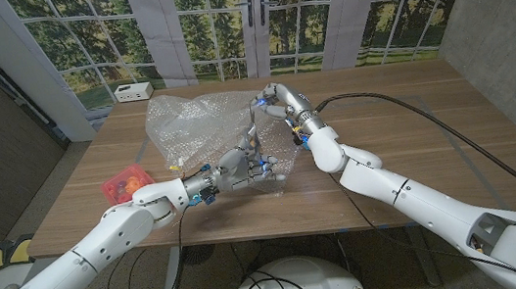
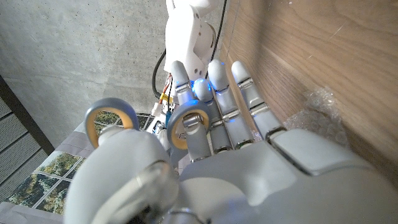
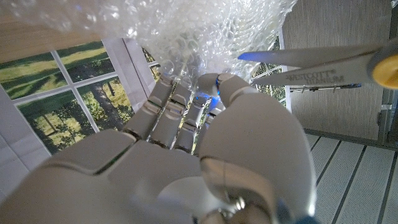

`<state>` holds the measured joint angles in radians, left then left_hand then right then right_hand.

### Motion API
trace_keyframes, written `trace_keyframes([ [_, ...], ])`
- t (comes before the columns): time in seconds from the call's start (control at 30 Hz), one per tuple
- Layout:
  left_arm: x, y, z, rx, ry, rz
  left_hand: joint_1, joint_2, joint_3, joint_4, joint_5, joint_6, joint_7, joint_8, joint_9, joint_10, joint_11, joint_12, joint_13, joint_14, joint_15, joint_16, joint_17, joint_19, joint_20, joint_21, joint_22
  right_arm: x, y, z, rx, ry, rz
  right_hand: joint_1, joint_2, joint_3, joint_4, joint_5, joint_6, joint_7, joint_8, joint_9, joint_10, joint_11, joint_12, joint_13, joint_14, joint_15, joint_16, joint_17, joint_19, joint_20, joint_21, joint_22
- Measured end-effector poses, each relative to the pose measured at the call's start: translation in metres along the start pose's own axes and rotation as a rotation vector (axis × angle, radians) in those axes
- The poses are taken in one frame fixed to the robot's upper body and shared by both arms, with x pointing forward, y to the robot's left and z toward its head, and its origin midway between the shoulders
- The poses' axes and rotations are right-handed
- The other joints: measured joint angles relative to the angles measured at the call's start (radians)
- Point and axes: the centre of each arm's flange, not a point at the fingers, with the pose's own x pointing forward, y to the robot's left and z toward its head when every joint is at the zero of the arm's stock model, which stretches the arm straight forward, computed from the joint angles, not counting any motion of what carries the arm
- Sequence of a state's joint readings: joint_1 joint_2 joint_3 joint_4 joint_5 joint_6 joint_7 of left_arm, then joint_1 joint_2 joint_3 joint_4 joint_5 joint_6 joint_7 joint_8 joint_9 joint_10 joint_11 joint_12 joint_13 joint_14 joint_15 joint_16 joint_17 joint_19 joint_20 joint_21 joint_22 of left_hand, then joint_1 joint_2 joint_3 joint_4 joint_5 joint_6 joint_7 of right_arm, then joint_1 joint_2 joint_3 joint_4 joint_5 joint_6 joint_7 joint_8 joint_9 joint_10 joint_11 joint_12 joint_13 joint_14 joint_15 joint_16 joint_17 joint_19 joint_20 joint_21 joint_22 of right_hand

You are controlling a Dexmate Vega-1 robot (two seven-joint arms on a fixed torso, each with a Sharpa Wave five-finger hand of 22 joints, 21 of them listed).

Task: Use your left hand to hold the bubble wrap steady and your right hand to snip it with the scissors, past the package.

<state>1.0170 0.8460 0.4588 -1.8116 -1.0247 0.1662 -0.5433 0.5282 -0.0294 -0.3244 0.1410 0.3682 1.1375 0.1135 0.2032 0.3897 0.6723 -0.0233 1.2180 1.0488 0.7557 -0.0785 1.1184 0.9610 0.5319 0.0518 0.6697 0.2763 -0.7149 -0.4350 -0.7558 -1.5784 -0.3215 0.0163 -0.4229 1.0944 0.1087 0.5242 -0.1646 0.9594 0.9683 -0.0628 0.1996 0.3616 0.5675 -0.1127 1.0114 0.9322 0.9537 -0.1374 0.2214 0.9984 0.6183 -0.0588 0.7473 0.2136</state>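
Cutting cleanly means closing the scissors only on taut bubble wrap, upper middle of the frame; left hand grips them, blades apart, while right hand holds the sheet, fingers together

Left arm reaches in low; left hand grips scissors, blades apart, fingers extended. Right arm bends up over the wrap's far right side; right hand grips the bubble wrap.
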Motion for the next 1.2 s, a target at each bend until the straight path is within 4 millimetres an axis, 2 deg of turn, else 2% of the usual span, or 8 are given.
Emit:
trace_keyframes([
  [0.23, 0.0007, 0.0021, 0.0005, -0.002, -0.003, -0.002, 0.0, 0.0, 0.0, 0.0, 0.001, 0.0, 0.0, 0.0, 0.0, 0.0, 0.0, 0.0, 0.002, 0.0, 0.0, 0.0, 0.0, 0.0, 0.0, 0.0, -0.003, -0.0015, -0.0017, -0.0053, -0.005, -0.005, -0.002, -0.004, 0.003, 0.0, 0.0, 0.0, 0.0, 0.0, 0.0, -0.005, 0.0, 0.0, 0.0, 0.005, 0.0, 0.0, 0.0, 0.004, -0.006, 0.004, 0.008, 0.0],
  [0.53, 0.001, 0.0046, -0.0004, -0.008, -0.005, -0.002, 0.0, 0.0, 0.0, 0.0, 0.003, 0.0, 0.0, -0.001, -0.005, 0.0, 0.0, 0.0, 0.004, 0.0, 0.0, 0.0, -0.002, 0.0, 0.0, 0.0, -0.002, -0.003, -0.0045, -0.0073, -0.015, -0.02, -0.01, -0.004, 0.003, 0.0, 0.0, 0.0, -0.006, -0.006, 0.0, -0.005, -0.007, -0.007, 0.0, 0.007, -0.003, 0.002, -0.008, 0.009, -0.035, 0.003, 0.015, 0.0],
  [1.2, 0.0042, 0.0095, 0.0027, -0.014, -0.018, -0.001, 0.0, 0.0, 0.0, 0.0, -0.001, 0.0, 0.0, 0.004, -0.002, 0.0, 0.0, 0.013, 0.015, 0.0, 0.0, 0.0, 0.002, 0.0, 0.0, 0.004, 0.0, -0.0061, -0.0017, -0.0093, -0.029, -0.047, 0.005, -0.012, 0.006, 0.002, 0.002, -0.007, -0.007, -0.014, -0.004, -0.009, -0.011, -0.011, 0.006, 0.013, -0.013, 0.005, -0.016, 0.017, -0.056, 0.003, 0.038, -0.005],
])
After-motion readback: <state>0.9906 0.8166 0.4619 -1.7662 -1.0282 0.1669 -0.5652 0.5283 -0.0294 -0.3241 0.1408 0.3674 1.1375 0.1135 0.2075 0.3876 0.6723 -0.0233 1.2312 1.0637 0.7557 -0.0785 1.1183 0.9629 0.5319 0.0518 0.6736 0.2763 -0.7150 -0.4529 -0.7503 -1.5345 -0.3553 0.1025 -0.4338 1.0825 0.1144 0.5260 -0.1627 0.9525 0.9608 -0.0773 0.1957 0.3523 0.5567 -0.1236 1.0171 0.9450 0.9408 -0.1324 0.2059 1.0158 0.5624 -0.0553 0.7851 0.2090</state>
